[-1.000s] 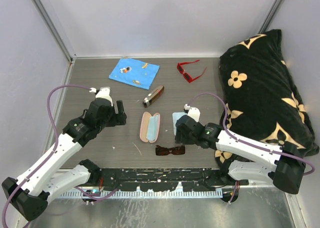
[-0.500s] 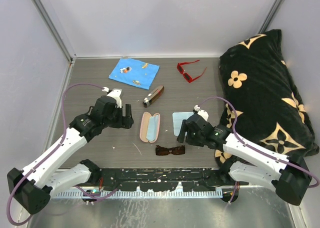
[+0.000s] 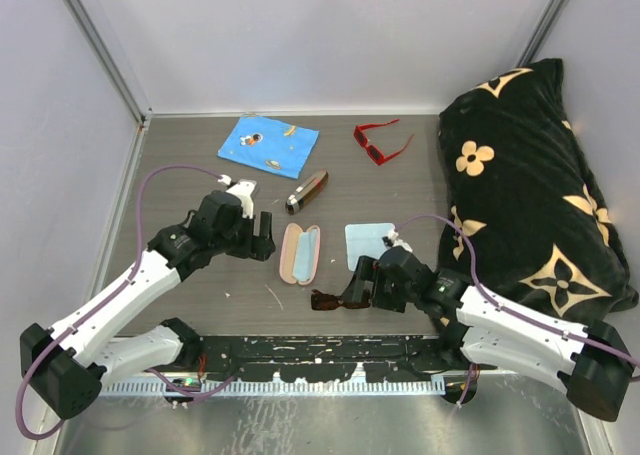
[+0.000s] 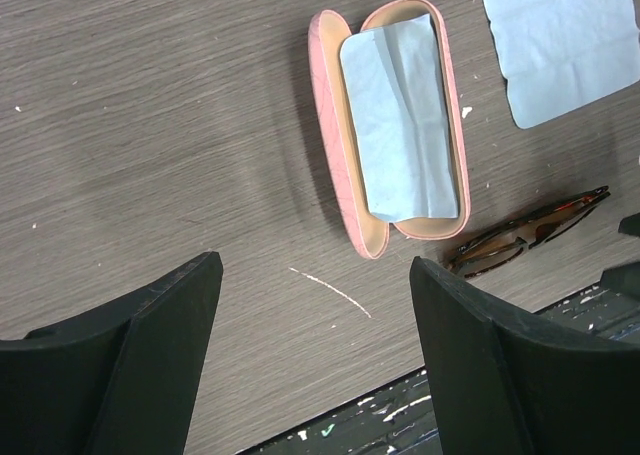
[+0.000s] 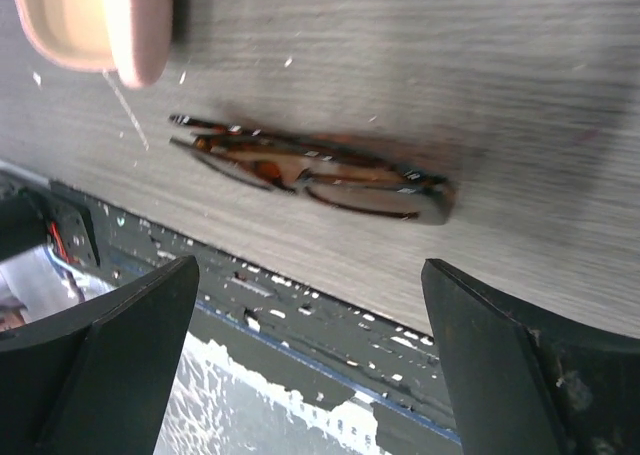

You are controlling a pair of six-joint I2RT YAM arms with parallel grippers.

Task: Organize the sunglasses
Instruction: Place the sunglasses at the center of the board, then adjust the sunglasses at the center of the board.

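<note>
At the near table (image 3: 420,175) edge lie the dark brown sunglasses (image 5: 310,170), apparently folded, lenses dark, long side parallel w/ the edge. The right hand (image 5: 310,270) hangs directly over them, fingers spread wide on either side, nothing gripped.

Just beyond, and a bit left, is the pink oval case (image 4: 325,125), open, w/ a light-blue cloth (image 4: 400,125) lying inside; its near end sits close to the sunglasses but apart. A second light-blue cloth (image 3: 364,243) lies flat on the table just right of the case. The left hand (image 4: 315,265) hovers left of the case, also wide open and empty.

Farther back, mid-table, is a slim brown-and-black case (image 3: 307,191), angled. Near the back wall: a blue patterned cloth (image 3: 268,145) on the left, and the red sunglasses (image 3: 380,142) to its right, arms unfolded, well apart from both hands. A black cushion w/ tan flowers (image 3: 530,175) fills the right side.
</note>
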